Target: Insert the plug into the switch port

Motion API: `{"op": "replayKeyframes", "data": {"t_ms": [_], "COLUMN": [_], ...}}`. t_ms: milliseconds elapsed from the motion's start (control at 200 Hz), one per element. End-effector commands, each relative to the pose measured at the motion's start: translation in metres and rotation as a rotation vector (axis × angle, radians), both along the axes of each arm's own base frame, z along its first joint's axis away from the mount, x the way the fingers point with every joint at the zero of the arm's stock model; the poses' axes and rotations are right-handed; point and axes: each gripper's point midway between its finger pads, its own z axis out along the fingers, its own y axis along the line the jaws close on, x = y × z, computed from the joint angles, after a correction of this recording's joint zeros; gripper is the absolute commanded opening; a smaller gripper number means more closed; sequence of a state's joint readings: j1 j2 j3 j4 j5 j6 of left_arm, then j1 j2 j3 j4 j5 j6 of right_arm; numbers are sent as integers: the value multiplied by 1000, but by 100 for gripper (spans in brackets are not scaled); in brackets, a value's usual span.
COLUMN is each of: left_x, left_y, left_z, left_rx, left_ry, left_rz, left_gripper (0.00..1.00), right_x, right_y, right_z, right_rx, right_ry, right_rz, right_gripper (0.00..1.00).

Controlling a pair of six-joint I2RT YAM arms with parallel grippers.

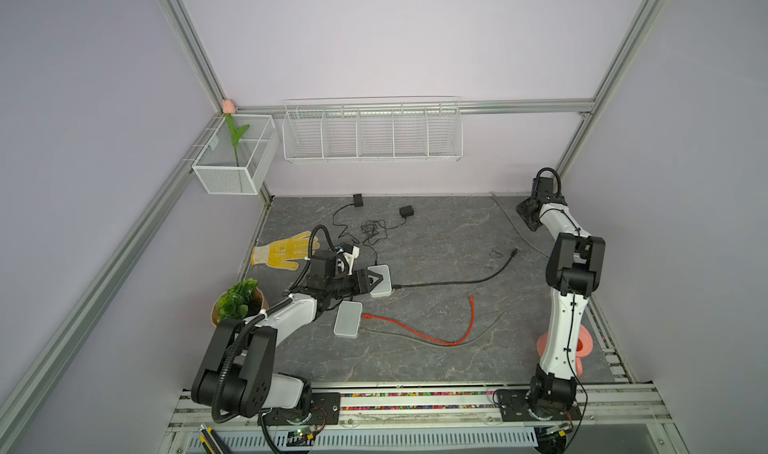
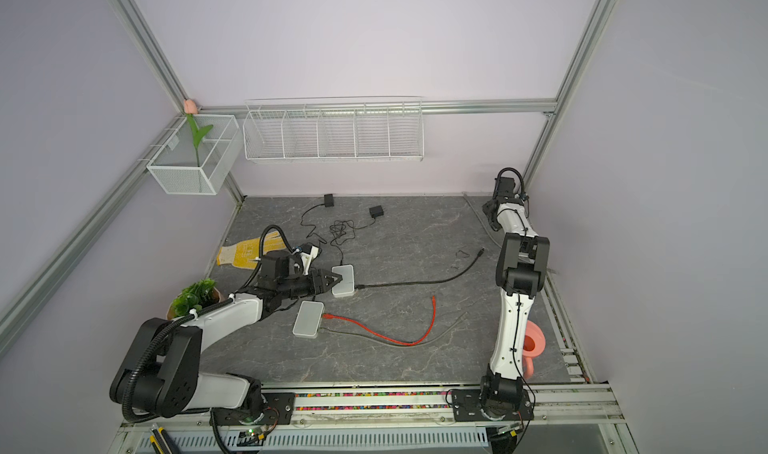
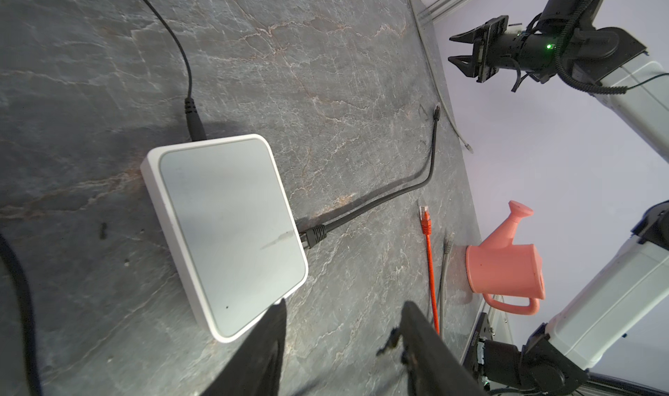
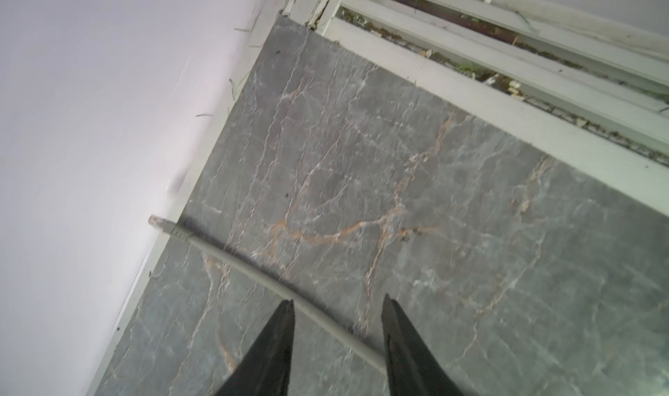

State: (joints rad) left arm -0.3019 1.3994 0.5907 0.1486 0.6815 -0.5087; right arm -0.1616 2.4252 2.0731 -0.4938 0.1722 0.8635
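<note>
Got the left pincer [image 3: 344, 309] hanging about half open right over the white switch [image 3: 224, 231], one fingertip [image 3: 278, 309] at its corner (touching or not, can't tell), nothing clamped. Switch sitting toward the bench's [image 1: 436, 240] left edge, roughly midway back, black cable [image 3: 318, 233] already plugged into its side, thin power lead [image 3: 181, 55] in the adjacent back edge. Second switch [image 1: 348, 319] just closer to the front edge, red cable [image 1: 471, 313] plugged in. Over by the far right corner: right pincer [image 4: 337, 303] up off the bench, jaws clearly apart, gripping nothing. Right beneath it, a loose grey cable [image 4: 260, 276] lying flat on the bench, plug [image 4: 163, 224] butted against the foot of the back wall [image 4: 90, 122] at the far edge, well apart from both switches. Pink watering can [image 3: 503, 263] by the right edge, toward the front.
</note>
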Motion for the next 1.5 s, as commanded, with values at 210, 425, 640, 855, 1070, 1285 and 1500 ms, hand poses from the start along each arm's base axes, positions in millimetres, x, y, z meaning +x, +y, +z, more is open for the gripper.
{"op": "replayKeyframes", "data": {"t_ms": [210,425,640,855,1070,1285,1500], "left_x": [-1,-4,-7,-8,-11,-10,-10], "left_y": [1,2,5,7,10,9,12], "left_z": [4,5,11,21,27,32,42], "left_rx": [-14,-13,-9,-10,-2,-6,6], "left_ry": [-7,-11,-31,-58,-79,-87,-107], "left_rz": [2,4,13,23,33,30,37], "left_gripper": [51,51,51,50,50,51,51], "right_x": [-23,-27,-45,-86,-113,-95,-103], "right_y": [18,51,113,184,229,260,317], "right_z": [-50,-71,-79,-82,-47,3,11], "right_rx": [91,193,255,327,259,72,-225], "right_ry": [171,181,187,203,209,126,156], "right_rz": [36,102,273,469,644,959,1421], "right_gripper": [42,38,37,37,36,47,60]}}
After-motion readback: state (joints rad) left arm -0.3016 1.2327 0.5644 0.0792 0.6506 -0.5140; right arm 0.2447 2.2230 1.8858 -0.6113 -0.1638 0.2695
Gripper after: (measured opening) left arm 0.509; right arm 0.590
